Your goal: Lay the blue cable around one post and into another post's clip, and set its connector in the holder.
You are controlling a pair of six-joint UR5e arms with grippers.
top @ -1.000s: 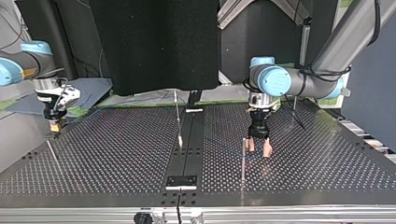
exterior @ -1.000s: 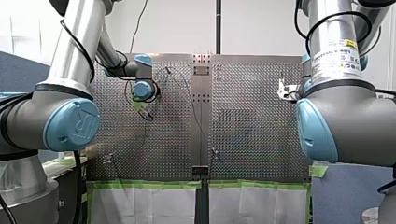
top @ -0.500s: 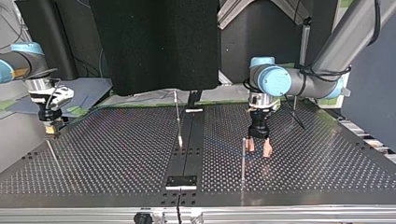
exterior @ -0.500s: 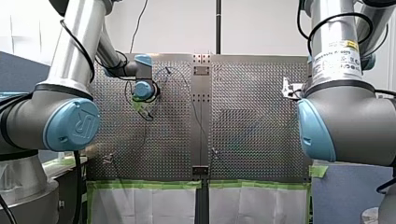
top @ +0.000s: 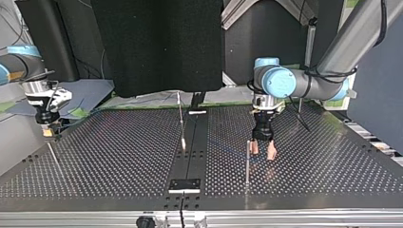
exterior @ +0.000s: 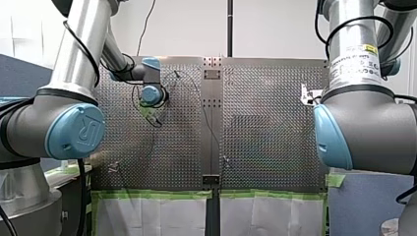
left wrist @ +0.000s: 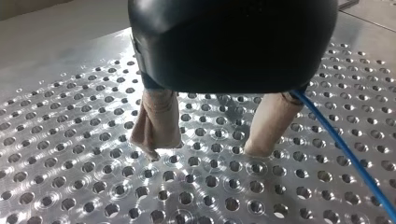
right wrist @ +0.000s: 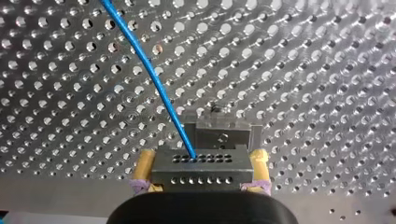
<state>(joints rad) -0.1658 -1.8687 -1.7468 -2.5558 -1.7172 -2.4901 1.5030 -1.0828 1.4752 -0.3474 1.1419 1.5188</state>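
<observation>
Over the table (top: 119, 156), right gripper (right wrist: 203, 157) pinched the connector (right wrist: 201, 173), holder (right wrist: 224, 135) just ahead; left gripper (left wrist: 205, 149) stood spread, cable (left wrist: 345, 152) beside.

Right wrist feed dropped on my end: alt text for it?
My right gripper grips the grey connector block in its yellow-padded jaws. The blue cable runs from the block away across the perforated table, and a grey bracket sits just ahead of it.

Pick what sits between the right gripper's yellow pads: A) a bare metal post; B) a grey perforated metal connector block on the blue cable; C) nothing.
B: the grey perforated metal connector block sits between the yellow pads of the right gripper, the blue cable leaving it.
</observation>
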